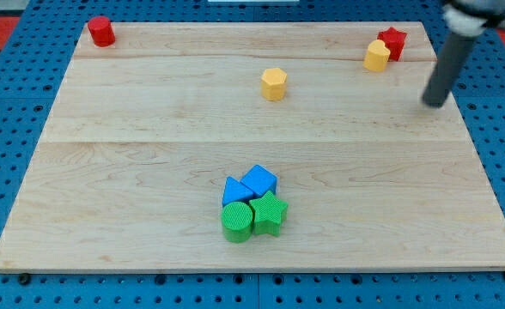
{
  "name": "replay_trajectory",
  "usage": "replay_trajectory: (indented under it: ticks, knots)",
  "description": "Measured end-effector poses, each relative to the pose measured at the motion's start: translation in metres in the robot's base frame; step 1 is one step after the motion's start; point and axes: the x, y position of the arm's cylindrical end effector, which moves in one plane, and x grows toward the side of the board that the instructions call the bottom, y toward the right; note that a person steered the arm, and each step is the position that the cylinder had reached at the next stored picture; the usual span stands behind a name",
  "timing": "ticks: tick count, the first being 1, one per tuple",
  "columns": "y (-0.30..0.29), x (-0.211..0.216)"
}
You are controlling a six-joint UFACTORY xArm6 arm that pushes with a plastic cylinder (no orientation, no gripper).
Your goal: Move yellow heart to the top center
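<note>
Yellow heart (376,56) sat near the top right of the counter (149,129), touching or all but touching the red star (393,41) just behind it toward the view's top right. Which of the two yellow pieces is the heart was judged by outline: this one looked rounded and lobed, while the yellow hexagon (273,84) near the top centre looked faceted. Not certain at this size.

My tip (434,104) stood to the right of and below the heart, near it but clearly apart, touching no block. No claw on this rig, so nothing was clenched or grasped; the rod only pushes.

Handling, as judged: a small rigid block, probably light, likely to slide easily on the smooth wood and to spin if pushed off-centre. Contact would best be made on its right flank, so the push runs leftward along the top edge.

Obstacles: the red star crowds the heart's far side and may be dragged along. The yellow hexagon sits close to the goal area, slightly below the line of travel. Red cylinder (101,31) at top left, and the cluster at bottom centre (blue cube (259,181), blue block (234,191), green cylinder (237,221), green star (269,213)), lay well apart from the path.
</note>
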Motion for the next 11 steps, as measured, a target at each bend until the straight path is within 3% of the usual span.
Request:
replay_trajectory:
  ticks: [1,6,11]
  knots:
    - [0.003,-0.047]
    - [-0.161,-0.075]
    - [-0.221,-0.131]
